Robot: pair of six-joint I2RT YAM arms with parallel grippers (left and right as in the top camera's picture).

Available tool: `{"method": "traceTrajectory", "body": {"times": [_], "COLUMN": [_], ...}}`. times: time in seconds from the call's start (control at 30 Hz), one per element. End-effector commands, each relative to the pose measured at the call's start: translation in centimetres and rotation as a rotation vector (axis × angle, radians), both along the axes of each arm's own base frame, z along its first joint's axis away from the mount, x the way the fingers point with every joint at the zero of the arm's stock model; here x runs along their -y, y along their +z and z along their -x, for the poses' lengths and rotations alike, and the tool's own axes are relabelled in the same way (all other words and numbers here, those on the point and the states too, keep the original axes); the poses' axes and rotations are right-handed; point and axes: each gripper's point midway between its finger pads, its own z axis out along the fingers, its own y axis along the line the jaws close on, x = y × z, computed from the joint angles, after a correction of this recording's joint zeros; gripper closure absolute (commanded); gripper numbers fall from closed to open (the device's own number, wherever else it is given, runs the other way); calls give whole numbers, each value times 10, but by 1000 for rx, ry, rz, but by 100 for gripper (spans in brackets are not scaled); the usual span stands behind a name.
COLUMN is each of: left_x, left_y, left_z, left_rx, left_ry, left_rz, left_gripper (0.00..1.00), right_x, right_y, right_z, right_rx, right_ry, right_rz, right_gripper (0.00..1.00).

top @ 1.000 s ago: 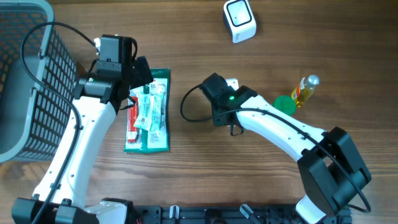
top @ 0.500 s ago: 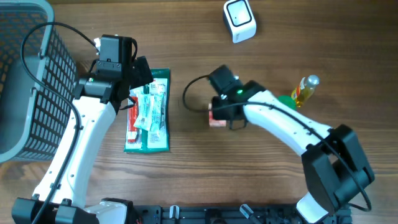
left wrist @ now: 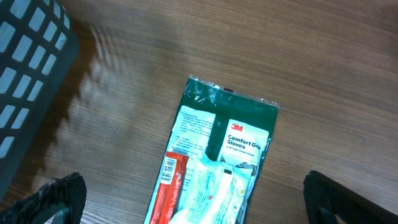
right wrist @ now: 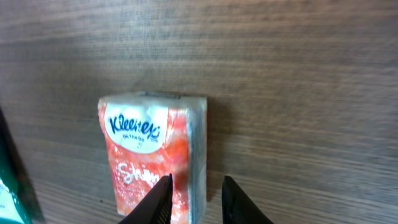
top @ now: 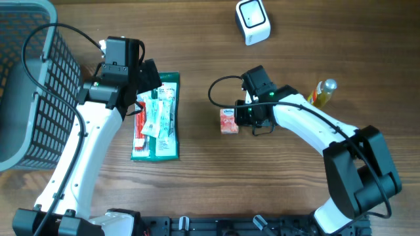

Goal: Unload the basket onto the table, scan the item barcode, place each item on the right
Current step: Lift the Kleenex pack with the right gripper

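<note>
One edge of tissue pack (right wrist: 149, 155) sits inside your right gripper (right wrist: 198, 200), jaws narrow, grip unclear. Seat deeper before lifting toward scanner (top: 253, 21) at tabletop's far edge.

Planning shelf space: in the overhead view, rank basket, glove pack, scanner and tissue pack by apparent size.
1. Basket
2. Glove pack
3. Scanner
4. Tissue pack
The scanner may sit nearer the camera, so the last two are unsure.
</note>
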Motion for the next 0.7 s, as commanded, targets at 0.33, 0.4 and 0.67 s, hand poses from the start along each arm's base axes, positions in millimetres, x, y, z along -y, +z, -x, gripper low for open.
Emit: {"method": "traceTrajectory", "body": {"times": [0.33,0.4,0.67], "left_x": [-3,-3,-3], "left_y": [2,2,2], "left_z": [-1,-1,-1], "left_rx": [6,6,6], "left_ry": [8,8,8], "left_rz": [-8,-8,-8], "left_gripper": [0,0,0], "right_x": [-4,-1,5], "right_y": [-4,-9,-18], "right_z": [3,6,7], "right_rx": [12,2,-9], "right_ry": [4,-18,-100], "right_rz": [-32,-27,-16], "right_gripper": [73,73,92]}}
